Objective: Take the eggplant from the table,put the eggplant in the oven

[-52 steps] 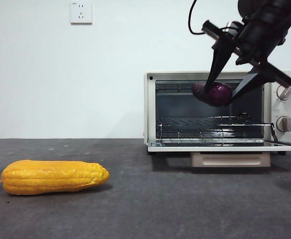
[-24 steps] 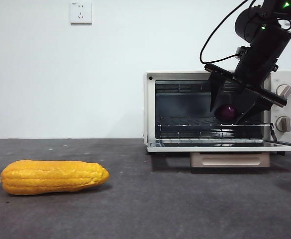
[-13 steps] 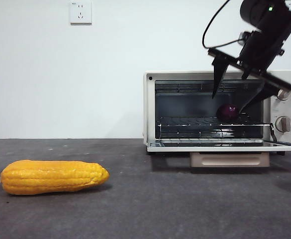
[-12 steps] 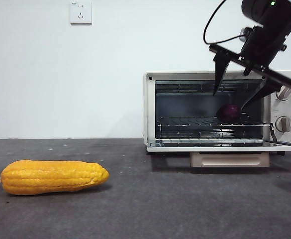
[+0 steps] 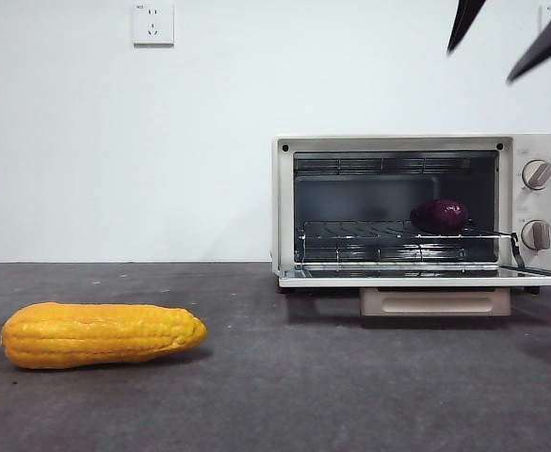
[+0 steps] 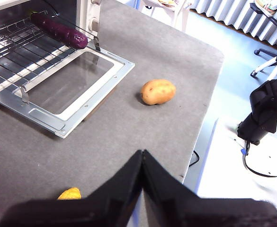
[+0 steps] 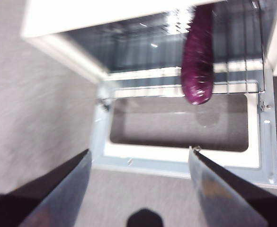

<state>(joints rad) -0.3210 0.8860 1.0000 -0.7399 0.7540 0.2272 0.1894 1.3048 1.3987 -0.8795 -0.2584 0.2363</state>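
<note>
The dark-purple eggplant (image 5: 442,215) lies on the wire rack inside the open cream-white oven (image 5: 284,202), toward its right side; it also shows as the eggplant (image 6: 58,30) in the left wrist view and the eggplant (image 7: 198,61) in the right wrist view. My right gripper (image 7: 138,163) is open and empty, high above the lowered oven door (image 7: 181,158); its two black tips (image 5: 463,19) show at the top right of the front view. My left gripper (image 6: 142,161) is shut and empty, over the dark grey table (image 6: 129,118) away from the oven.
A yellow corn cob (image 5: 101,333) lies at the table's front left. A potato (image 6: 158,91) rests on the table near the oven's open glass door (image 6: 72,85). The table's edge (image 6: 209,109) drops off beyond the potato.
The right gripper let go of the eggplant on the rack, opened, and rose up out of the oven mouth to the top of the front view. The eggplant stays on the rack.
</note>
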